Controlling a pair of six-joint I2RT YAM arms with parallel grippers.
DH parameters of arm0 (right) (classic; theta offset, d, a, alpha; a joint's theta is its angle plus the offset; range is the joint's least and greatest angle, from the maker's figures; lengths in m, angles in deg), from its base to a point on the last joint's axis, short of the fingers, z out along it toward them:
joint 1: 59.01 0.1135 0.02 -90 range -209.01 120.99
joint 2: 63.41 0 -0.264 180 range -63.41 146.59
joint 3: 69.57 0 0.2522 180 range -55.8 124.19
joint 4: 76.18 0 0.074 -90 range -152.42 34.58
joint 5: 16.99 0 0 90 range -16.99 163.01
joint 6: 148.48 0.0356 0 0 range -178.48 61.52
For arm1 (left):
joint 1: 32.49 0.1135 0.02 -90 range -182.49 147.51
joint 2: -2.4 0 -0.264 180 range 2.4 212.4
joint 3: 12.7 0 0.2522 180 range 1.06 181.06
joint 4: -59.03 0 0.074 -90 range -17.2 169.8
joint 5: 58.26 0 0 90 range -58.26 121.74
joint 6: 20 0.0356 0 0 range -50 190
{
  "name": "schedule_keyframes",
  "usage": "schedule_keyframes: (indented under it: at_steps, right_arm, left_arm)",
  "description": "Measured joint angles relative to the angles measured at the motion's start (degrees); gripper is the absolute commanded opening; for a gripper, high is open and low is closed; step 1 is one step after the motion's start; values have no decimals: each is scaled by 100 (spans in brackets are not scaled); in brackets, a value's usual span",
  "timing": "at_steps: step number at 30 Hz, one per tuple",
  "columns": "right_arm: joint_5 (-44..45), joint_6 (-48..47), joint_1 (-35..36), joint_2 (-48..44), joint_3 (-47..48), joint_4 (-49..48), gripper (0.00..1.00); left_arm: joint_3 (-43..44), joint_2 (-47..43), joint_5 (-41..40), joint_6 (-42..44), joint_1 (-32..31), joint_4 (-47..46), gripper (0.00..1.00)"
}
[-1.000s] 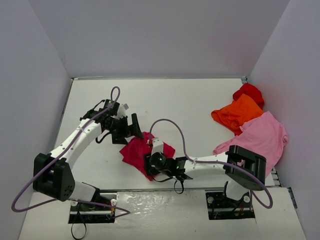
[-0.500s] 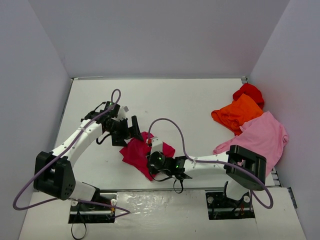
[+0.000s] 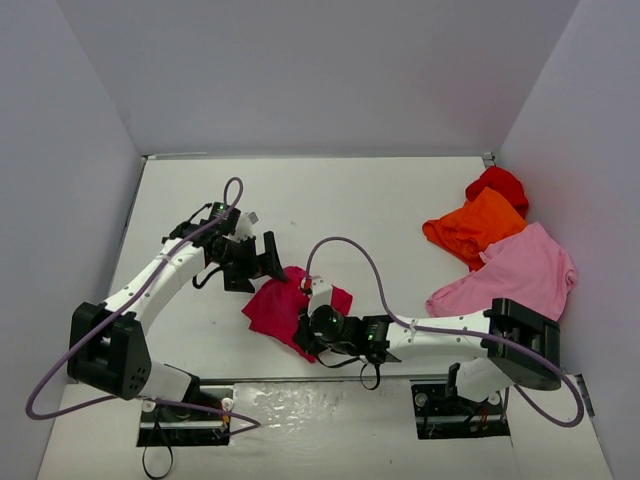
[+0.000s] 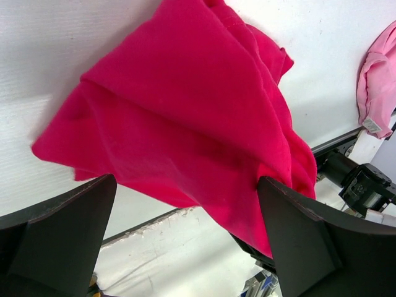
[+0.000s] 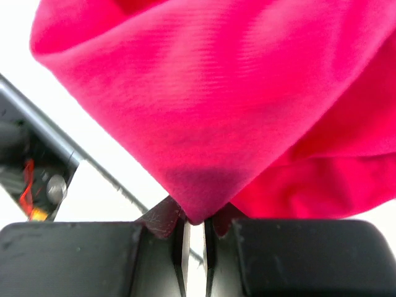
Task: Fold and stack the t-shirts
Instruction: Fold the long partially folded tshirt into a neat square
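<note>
shirt: crimson t-shirt (image 3: 283, 305) bunched on worktop (image 3: 350, 200) near front edge | right tool (image 5: 195, 224): pressed together, pinching its near corner | left tool (image 4: 185, 235): spread wide, over its left side

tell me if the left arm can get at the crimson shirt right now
Probably yes. The left tool hangs open right by the crimson shirt, at its far left edge, with nothing between them. The right tool is shut only on its near corner.
</note>
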Motion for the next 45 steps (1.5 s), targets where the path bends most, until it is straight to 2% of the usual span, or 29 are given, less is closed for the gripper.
schedule_keyframes:
  at_steps: [11, 17, 22, 27, 32, 35, 37, 39, 43, 45]
  right_arm:
    - [-182, 395, 580, -516, -379, 76, 0]
    - [295, 904, 1074, -913, -516, 587, 0]
    - [739, 1425, 1120, -1240, -720, 1162, 0]
    - [1068, 1813, 1120, -1261, -718, 1698, 17]
    - [1262, 2199, 1157, -1279, -721, 2196, 18]
    - [1341, 2490, 1296, -1452, -786, 2398, 16]
    - [1393, 2689, 1426, -1690, -891, 2518, 19]
    - [1442, 2862, 1519, -1901, -964, 2680, 40]
    - [1770, 3190, 1742, -2191, -976, 3108, 66]
    - [2111, 3371, 1988, -2259, -874, 3436, 63]
  left_arm:
    - [0, 199, 68, 117, 0, -1, 97]
    - [0, 219, 104, 179, 0, -1, 97]
    - [-3, 224, 136, 190, 0, -1, 97]
    - [-31, 224, 140, 190, 0, -2, 97]
    - [-111, 224, 138, 193, 0, 10, 97]
    - [-111, 224, 138, 204, 0, 10, 97]
    - [-111, 224, 138, 210, 0, 7, 97]
    - [-111, 224, 138, 212, 0, 5, 97]
    - [-111, 224, 138, 212, 0, -1, 97]
    - [-112, 224, 139, 213, 0, -1, 97]
